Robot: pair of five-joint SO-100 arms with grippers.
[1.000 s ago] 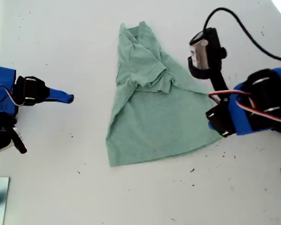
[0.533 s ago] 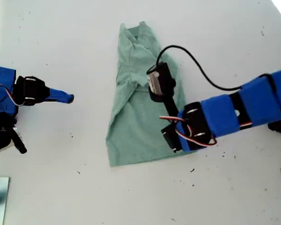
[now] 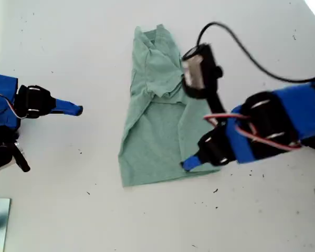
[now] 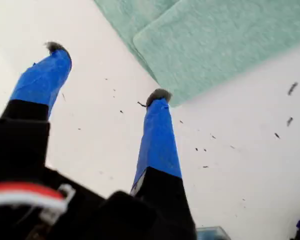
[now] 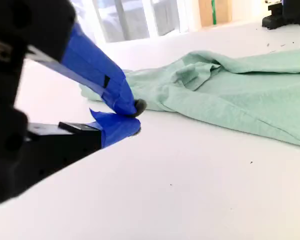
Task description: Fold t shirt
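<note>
table (image 3: 94,220) bare along near edge and both sides of t shirt (image 3: 157,131) | first gripper (image 3: 191,163) over shirt's near corner | second gripper (image 3: 73,109) well apart, exterior view's left

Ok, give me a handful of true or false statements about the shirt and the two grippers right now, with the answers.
1. My first gripper is open, with nothing between its fingers. True.
2. My second gripper grips the t shirt. False: it is shut on nothing, apart from the cloth, at the exterior view's left.
3. The t shirt lies spread out flat, unfolded. False: its side at the exterior view's right is folded over the middle.
4. My first gripper is beside the t shirt's lower corner at the exterior view's right. True.
5. The t shirt lies on a white table. True.
</note>
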